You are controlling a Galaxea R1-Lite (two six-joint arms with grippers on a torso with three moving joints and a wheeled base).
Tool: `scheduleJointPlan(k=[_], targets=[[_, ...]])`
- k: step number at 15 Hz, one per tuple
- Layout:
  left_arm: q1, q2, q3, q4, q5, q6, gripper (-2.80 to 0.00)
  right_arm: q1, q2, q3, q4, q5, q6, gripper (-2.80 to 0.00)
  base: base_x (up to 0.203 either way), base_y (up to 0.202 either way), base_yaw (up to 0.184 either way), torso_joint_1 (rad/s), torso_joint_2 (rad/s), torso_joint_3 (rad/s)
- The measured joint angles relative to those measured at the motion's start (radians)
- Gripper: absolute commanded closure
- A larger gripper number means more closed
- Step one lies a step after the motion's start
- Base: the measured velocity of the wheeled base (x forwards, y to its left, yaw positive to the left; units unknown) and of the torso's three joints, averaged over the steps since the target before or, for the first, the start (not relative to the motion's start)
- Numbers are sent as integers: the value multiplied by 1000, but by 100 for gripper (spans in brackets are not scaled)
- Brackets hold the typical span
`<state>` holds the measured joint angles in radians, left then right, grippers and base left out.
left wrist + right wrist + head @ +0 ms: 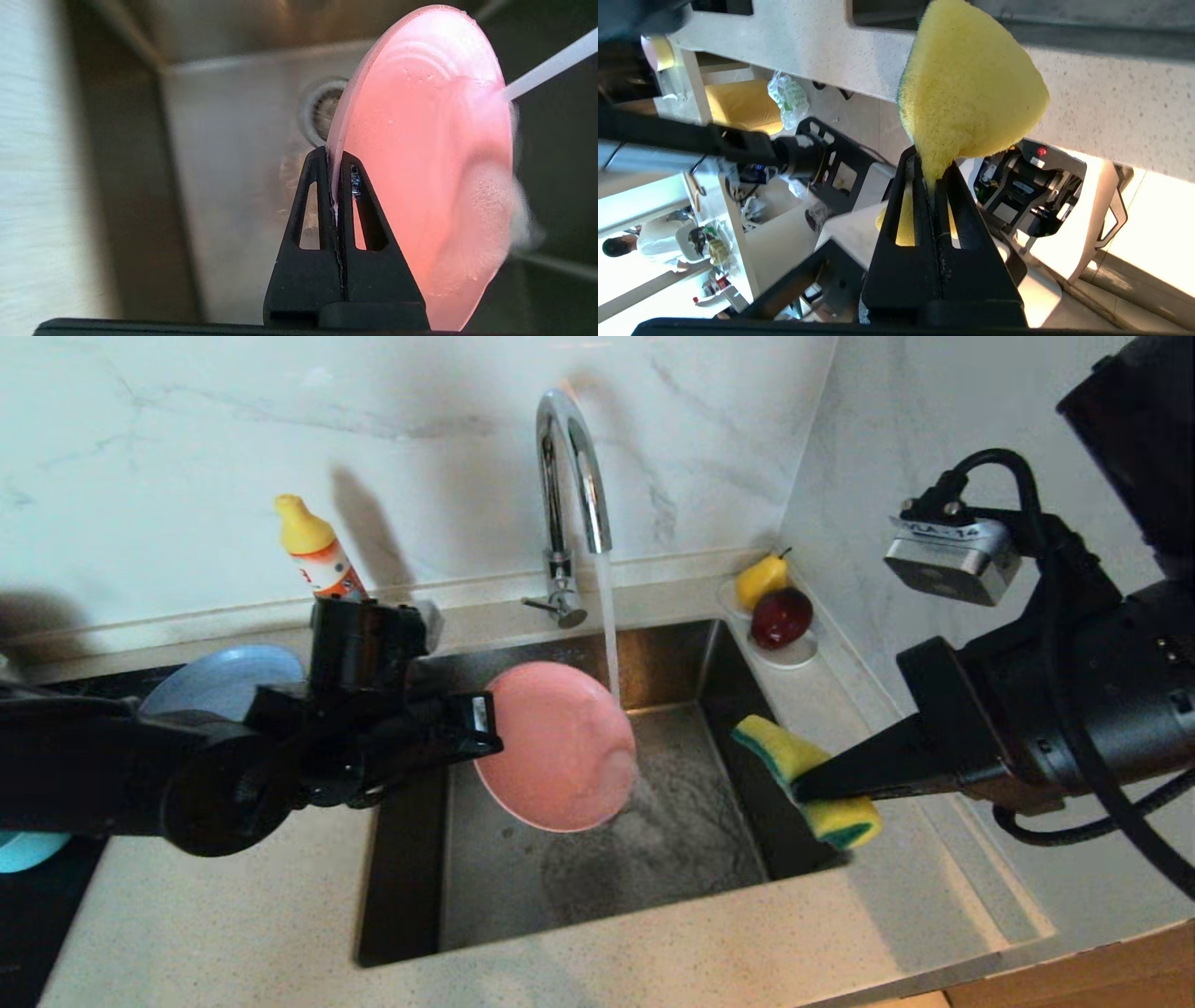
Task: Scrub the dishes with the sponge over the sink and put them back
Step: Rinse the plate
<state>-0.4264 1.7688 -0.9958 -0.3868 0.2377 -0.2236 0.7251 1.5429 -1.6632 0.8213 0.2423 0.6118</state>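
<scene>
Slip risk first: we see the left gripper (485, 723) with fingers clamped thin on the rim of the pink plate (558, 747), held tilted over the sink (691, 859) under the tap (571, 476) stream. Wet rim plus water force could twist it loose, we judge. Right gripper (812, 782) has fingers pinched on the sponge (808, 782), near the sink's right edge, apart from the plate. Light-blue plate (224, 677) sits left on the tabletop (233, 915). Writing: camera tag partly legible, ending "14"; bottle (317, 553) label unreadable.
</scene>
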Motion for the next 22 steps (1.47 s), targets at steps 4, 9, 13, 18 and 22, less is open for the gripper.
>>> scheduleJointPlan(k=[4, 9, 13, 18, 22], targets=[[51, -155, 103, 0, 1, 80, 0, -13, 18, 34, -26, 0, 4, 0, 0, 0, 0, 0, 0, 0], [88, -300, 203, -2, 0, 154, 0, -18, 19, 54, -26, 0, 6, 0, 0, 0, 0, 0, 0, 0], [113, -345, 237, -73, 0, 227, 0, -24, 17, 60, -26, 0, 8, 0, 0, 0, 0, 0, 0, 0], [137, -366, 288, -198, 0, 351, 0, -25, 14, 66, -26, 1, 7, 0, 0, 0, 0, 0, 0, 0], [138, -411, 327, -209, -4, 350, 0, -25, 14, 66, -27, 1, 6, 0, 0, 0, 0, 0, 0, 0]])
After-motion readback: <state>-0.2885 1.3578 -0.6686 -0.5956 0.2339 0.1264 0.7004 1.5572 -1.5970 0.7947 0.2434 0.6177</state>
